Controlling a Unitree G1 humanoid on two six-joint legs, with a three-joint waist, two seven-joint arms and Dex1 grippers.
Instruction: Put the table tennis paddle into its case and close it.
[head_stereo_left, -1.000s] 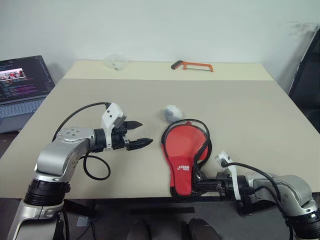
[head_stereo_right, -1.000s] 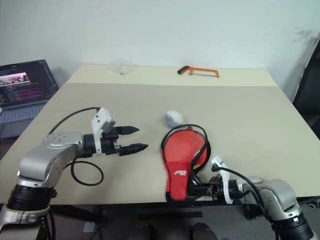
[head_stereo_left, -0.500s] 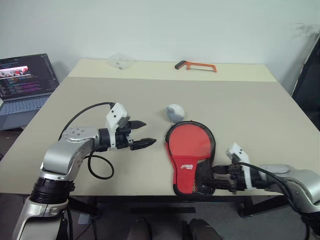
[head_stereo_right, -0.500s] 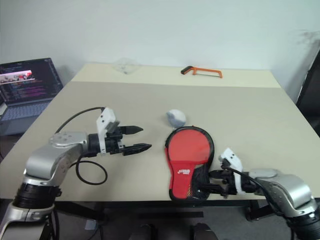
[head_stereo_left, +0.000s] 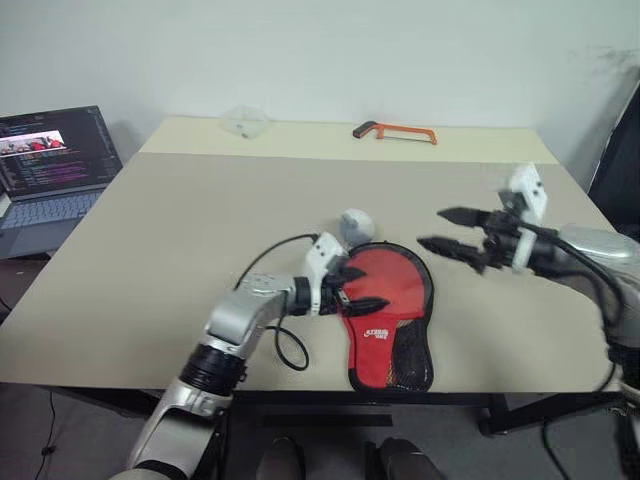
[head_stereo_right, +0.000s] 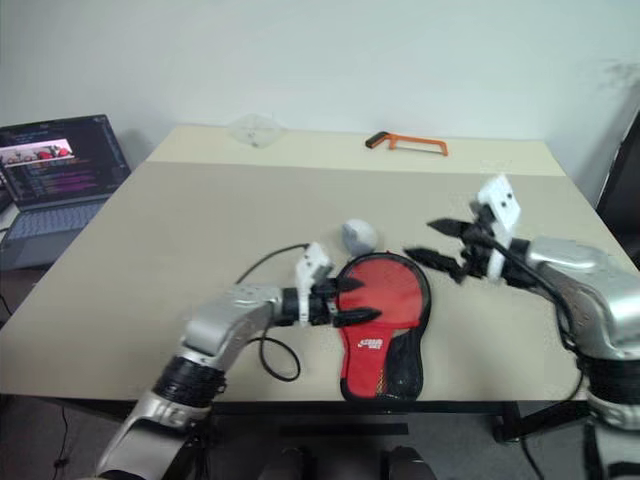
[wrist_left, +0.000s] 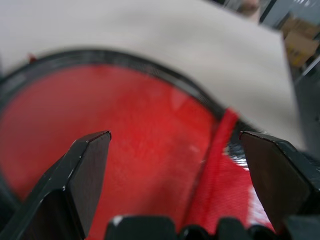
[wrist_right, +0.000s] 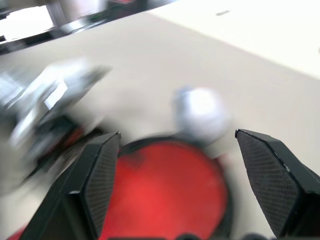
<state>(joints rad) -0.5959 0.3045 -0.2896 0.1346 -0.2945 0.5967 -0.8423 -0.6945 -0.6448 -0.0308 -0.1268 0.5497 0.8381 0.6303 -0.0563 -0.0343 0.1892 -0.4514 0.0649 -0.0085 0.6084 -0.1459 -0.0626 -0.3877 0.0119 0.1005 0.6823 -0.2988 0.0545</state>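
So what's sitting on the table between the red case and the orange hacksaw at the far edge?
In the left eye view, a small white ball lies just beyond the round end of the case. From there to the hacksaw the table is bare.

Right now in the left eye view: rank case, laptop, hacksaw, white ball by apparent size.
1. Case, largest.
2. Laptop, cut by the frame edge, so close to the case; unsure.
3. Hacksaw, far back, so it looks smaller than it is.
4. White ball, smallest.

Head eyes look down over the table (head_stereo_left: 200, 220); both wrist views closely share the case (wrist_left: 150, 165)
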